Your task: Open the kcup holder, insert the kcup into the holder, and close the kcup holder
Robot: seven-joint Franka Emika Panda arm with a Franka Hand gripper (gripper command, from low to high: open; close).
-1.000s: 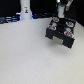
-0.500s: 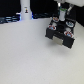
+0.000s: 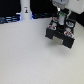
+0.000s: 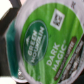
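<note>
The gripper (image 3: 61, 21) appears clamped on the kcup (image 4: 44, 40), directly above the kcup holder (image 3: 62, 34) on the tabletop (image 3: 25, 55); the cup looks light, thin-walled, foil-topped, best gripped at its rim.

I count one kcup holder (image 3: 62, 33), one kcup (image 4: 46, 41), one gripper (image 3: 60, 19), one white post (image 3: 25, 8), one table (image 3: 25, 55)

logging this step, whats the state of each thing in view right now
kcup holder: on the table, gripper directly over it; open or closed cannot be told.
kcup: fills the wrist view, green lid intact, apparently held.
gripper: above the holder; fingers blurred.
white bottle-like post: upright at the back.
</note>
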